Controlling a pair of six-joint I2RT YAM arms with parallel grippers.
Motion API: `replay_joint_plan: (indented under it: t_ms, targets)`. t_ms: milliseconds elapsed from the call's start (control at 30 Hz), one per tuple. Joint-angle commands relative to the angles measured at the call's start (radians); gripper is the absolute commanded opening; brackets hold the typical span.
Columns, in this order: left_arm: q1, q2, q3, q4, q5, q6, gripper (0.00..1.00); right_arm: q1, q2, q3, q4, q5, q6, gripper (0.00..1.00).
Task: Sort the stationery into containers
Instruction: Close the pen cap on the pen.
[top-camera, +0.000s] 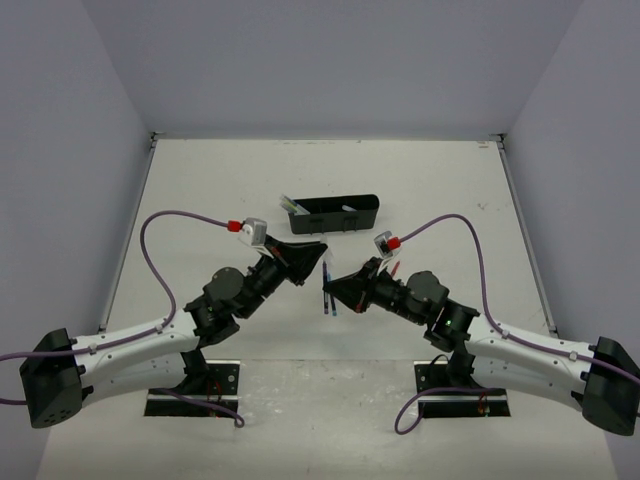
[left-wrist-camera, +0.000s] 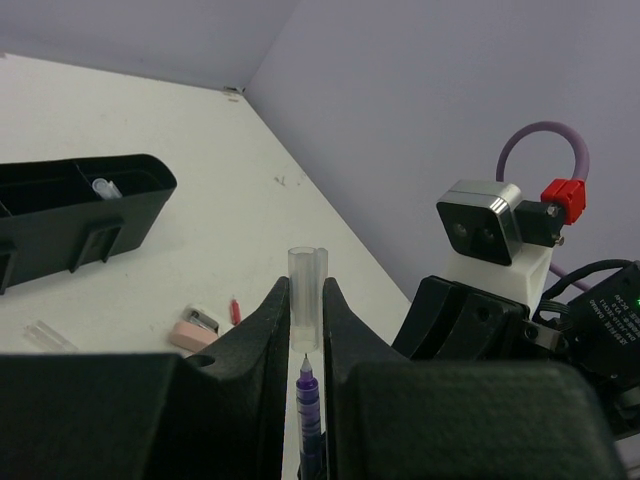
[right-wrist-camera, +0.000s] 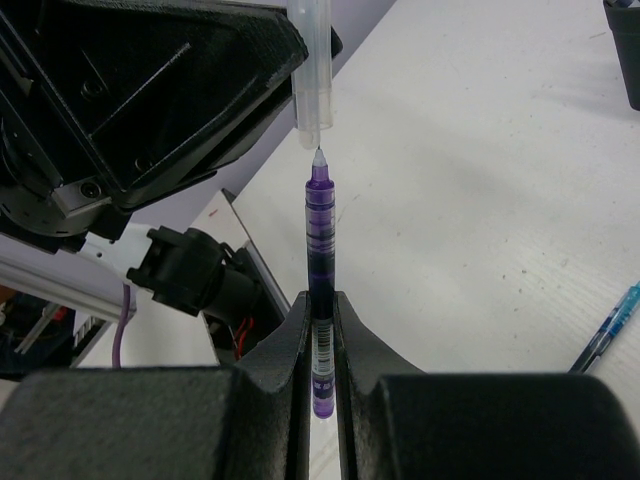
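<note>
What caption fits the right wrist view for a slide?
Right jaws grip a purple pen, tip right at the clear cap in the left jaws.

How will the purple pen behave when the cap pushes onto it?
Probably stiff: the purple pen stands straight beyond the right pincer. Its smooth round barrel, pinched low, may slide or tilt under the clear cap. The fine tip looks fragile.
</note>
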Motion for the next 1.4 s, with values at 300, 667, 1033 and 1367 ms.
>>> replay_joint_plan:
  t_ms: [300,667,1033,1367]
  targets:
    - [-0.003,0.006,-0.022,0.061,-0.001,0.000,0.00,0.007,-0.017,0.063,0.008,0.027,-0.018,0.00]
    - [-0.003,-0.021,-0.059,0.064,0.012,-0.077,0.00,0.007,0.000,0.075,0.006,0.077,-0.013,0.00]
    - [-0.003,-0.038,-0.102,0.096,0.013,-0.126,0.00,0.007,0.020,0.144,-0.002,0.102,-0.038,0.00]
    - [-0.003,-0.037,-0.049,-0.044,0.018,-0.176,0.00,0.004,0.028,0.198,0.081,0.146,-0.285,0.00]
